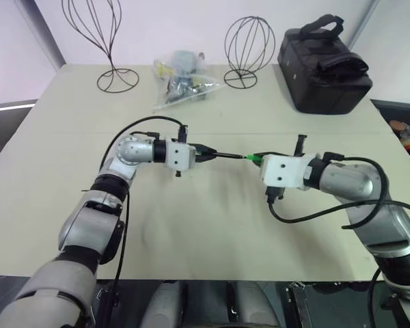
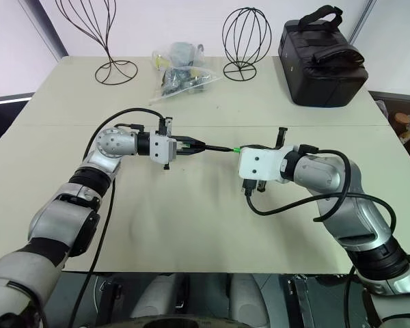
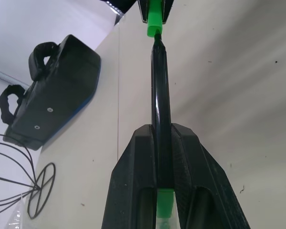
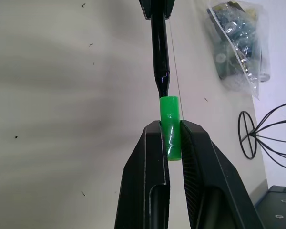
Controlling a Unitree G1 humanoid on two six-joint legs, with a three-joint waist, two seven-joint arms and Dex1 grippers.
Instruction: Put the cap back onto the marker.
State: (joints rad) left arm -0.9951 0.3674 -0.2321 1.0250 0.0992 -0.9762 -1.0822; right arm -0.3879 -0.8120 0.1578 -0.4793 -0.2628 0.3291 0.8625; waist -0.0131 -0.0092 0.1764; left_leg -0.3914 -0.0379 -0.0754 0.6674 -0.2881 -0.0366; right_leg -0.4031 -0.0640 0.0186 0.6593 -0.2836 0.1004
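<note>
My left gripper is shut on the marker, a slim black stick held level above the table and pointing toward my right arm. A green part of it shows behind the fingers in the left wrist view. My right gripper is shut on the small bright green cap, whose open end faces the marker. The marker's narrow tip meets the cap's mouth, in line with it. The black barrel stays outside the cap.
At the table's far side stand two black wire stands, a clear plastic bag of small items and a black carry bag. Cables loop from both wrists over the tabletop.
</note>
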